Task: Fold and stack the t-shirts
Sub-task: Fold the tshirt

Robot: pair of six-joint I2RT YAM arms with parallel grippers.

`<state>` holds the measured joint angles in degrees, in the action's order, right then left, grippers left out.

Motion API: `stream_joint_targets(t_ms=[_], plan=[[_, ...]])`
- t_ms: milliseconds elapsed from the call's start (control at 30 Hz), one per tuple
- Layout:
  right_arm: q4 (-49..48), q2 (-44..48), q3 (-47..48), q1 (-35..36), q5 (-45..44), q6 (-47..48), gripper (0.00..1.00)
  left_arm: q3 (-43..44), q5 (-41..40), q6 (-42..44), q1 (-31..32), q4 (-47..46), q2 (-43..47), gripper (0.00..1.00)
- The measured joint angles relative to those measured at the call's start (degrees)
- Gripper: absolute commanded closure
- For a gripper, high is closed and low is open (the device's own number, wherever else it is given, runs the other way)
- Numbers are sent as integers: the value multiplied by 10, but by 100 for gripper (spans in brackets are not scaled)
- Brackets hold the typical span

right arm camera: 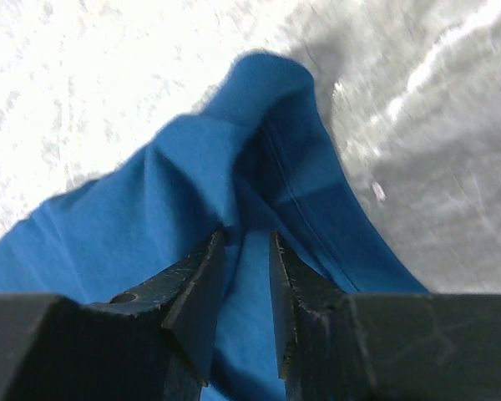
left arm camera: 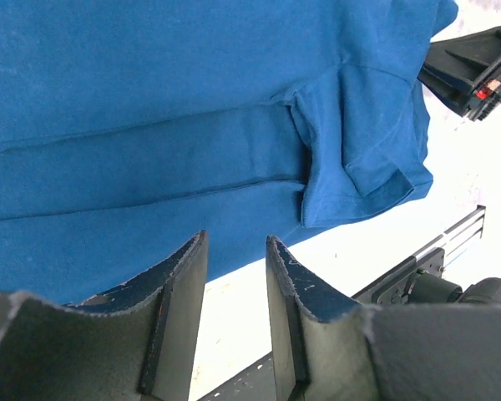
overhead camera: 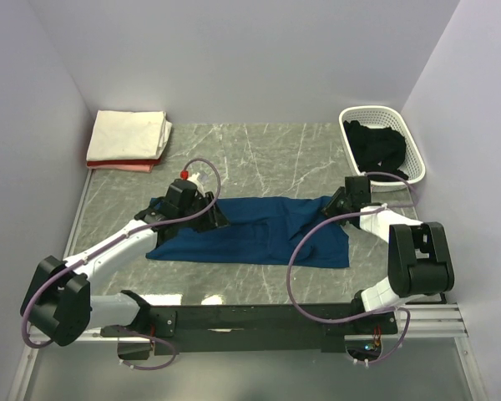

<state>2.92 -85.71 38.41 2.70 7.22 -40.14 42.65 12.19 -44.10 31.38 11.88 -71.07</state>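
Navy t-shirt (overhead camera: 259, 232) is spread flat on the table (overhead camera: 259, 150), lying loose under my two grippers. Right gripper (right arm camera: 245, 238) is closing over a bunched fold at its end, jaws still apart. Left gripper (left arm camera: 236, 242) hovers above the shirt, in from the opposite edge, jaws partly apart, honestly can't tell if it's got cloth.

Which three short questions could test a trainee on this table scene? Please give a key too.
1. True or false: the black shirt lies inside the white basket.
2. Which colour tops the folded stack in the far left corner? A cream-white, B black, C green.
3. Name the shirt under both the left gripper and the right gripper.
Key: 1 true. 2 A, the cream-white shirt. 3 the navy blue shirt.
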Motion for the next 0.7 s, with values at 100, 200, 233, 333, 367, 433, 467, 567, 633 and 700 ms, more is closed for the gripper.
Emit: stream_joint_targets(t_ms=[100, 200, 233, 333, 367, 433, 467, 567, 633, 700], plan=[[-9, -8, 8, 0, 1, -3, 66, 0, 0, 1, -2, 0, 4, 61], [-19, -9, 14, 0, 3, -7, 70, -1, 1, 1, -3, 0, 5, 61], [-22, -9, 17, 0, 4, -7, 72, -2, 1, 1, -3, 0, 5, 61], [-27, -16, 29, 0, 7, -9, 80, -3, 1, 1, -3, 0, 5, 61], [-30, -20, 33, 0, 8, -9, 82, -3, 1, 1, -3, 0, 5, 61], [-30, -28, 39, 0, 10, -9, 86, -3, 1, 1, -5, 0, 5, 61], [-30, -30, 42, 0, 10, -9, 88, -3, 2, 2, -5, 0, 5, 61], [-28, -31, 48, 0, 10, -6, 95, -3, 2, 2, -6, 0, 5, 61], [-26, -31, 52, 0, 8, -4, 99, -3, 2, 4, -6, 0, 5, 61], [-17, -31, 57, -1, 8, -2, 100, -3, 2, 4, -6, 0, 5, 61]])
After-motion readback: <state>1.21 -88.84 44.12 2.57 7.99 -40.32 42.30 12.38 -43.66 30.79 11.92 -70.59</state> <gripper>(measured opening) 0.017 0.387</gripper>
